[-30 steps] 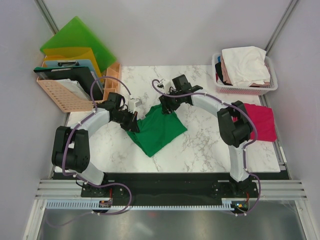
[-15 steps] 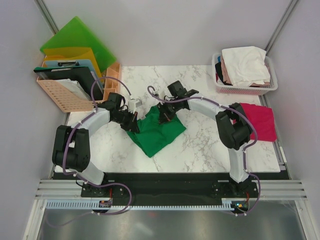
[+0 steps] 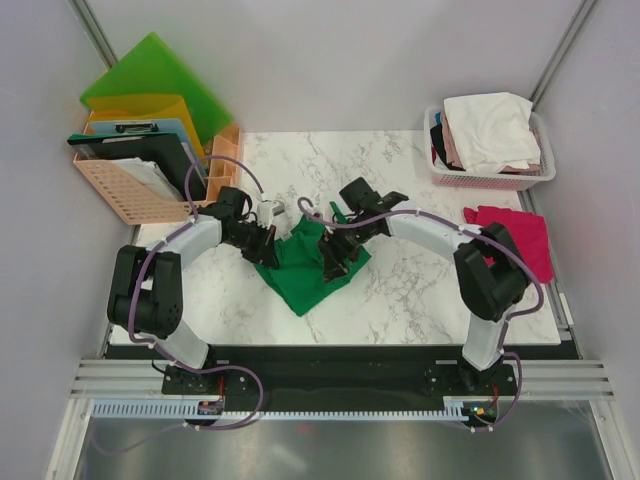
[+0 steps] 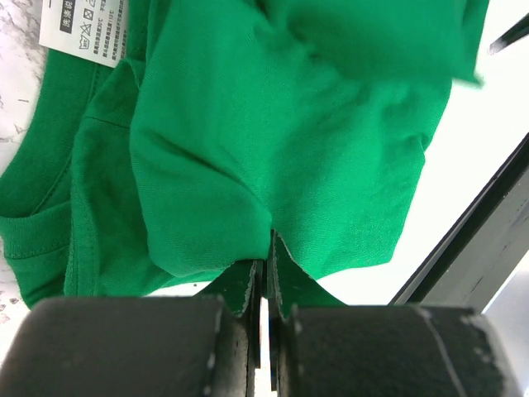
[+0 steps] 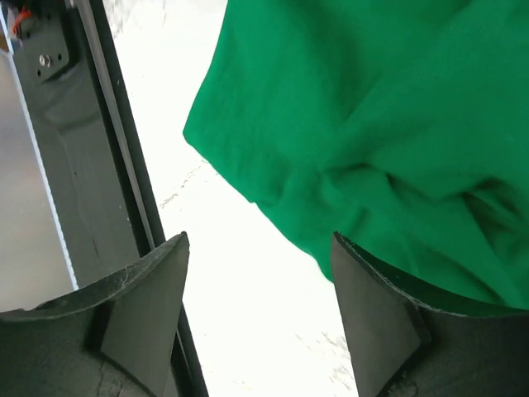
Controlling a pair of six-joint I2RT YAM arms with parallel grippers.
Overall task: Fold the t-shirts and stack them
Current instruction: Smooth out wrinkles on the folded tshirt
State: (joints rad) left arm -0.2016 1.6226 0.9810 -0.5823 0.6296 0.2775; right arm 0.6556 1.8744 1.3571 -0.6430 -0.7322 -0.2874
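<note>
Over green t-shirt (image 3: 303,283), right claw (image 5: 258,245) spread wide

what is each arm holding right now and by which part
The left gripper has its jaws shut on a bunched fold at the edge of the green t-shirt. The right gripper holds nothing: its jaws stand open.

The top camera looked down on the whole table (image 3: 420,300) from its near edge, while both wrist cameras closely faced the same green t-shirt (image 3: 300,283).
</note>
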